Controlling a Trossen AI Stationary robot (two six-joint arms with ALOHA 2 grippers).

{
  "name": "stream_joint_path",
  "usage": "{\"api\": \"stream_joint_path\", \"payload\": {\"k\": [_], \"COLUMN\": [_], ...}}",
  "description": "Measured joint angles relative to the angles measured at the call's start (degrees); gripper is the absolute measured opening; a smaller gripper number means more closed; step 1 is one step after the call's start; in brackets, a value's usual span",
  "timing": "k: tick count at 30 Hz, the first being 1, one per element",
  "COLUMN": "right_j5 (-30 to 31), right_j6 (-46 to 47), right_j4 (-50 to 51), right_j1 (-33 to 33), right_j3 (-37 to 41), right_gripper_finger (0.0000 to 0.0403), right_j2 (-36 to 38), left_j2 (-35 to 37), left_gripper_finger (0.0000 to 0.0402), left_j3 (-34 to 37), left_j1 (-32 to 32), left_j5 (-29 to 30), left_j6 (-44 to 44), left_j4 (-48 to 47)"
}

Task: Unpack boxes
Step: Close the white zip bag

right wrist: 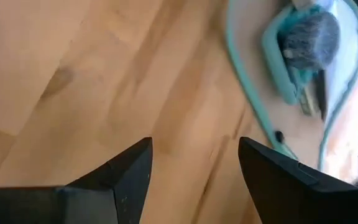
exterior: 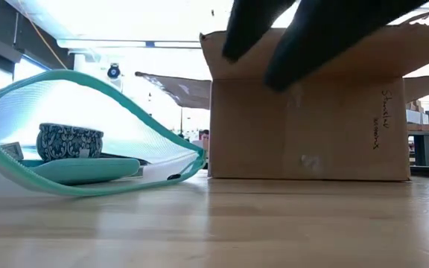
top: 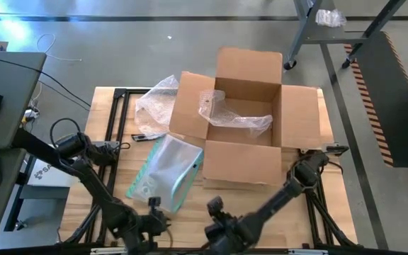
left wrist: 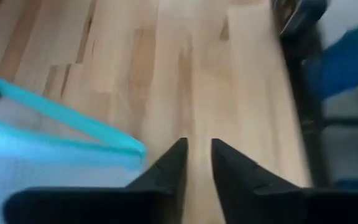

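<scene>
The teal-edged pouch (top: 163,173) was seen set beside the opened cardboard box (top: 245,117), both grippers parted and empty; bubble wrap (top: 236,113) was judged best lifted gently.

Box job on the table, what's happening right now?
The cardboard box stands open with bubble wrap still inside. A clear teal-edged pouch lies on the table beside it, out of the box. Both grippers hold nothing: the left gripper hangs slightly open next to the pouch, and the right gripper is open over bare wood.
</scene>
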State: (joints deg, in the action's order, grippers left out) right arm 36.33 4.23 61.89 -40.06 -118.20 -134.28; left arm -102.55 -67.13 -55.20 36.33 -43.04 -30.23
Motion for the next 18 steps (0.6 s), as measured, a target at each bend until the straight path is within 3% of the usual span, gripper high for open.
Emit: {"api": "stream_joint_path", "payload": {"k": [7, 13, 18], "right_j5": [7.8, 8.8, 9.2], "right_j6": [14.7, 22.9, 24.1], "right_j4": [7.9, 13.8, 13.9], "right_j1": [-3.7, -4.2, -3.9], "right_j3": [0.0, 0.0, 0.0], "right_gripper_finger": [0.0222, 0.0222, 0.0222], "right_j2": [0.0, 0.0, 0.0], "left_j2": [-2.8, -4.0, -4.0], "left_gripper_finger": [0.015, 0.0152, 0.0141], "left_j3": [-0.2, -4.5, -4.0], "left_j1": [4.0, 3.7, 2.9], "left_j5": [-6.3, -3.6, -0.2], "left_j6": [10.5, 7.7, 9.9], "left_j4": [-4.4, -13.3, -13.8]}}
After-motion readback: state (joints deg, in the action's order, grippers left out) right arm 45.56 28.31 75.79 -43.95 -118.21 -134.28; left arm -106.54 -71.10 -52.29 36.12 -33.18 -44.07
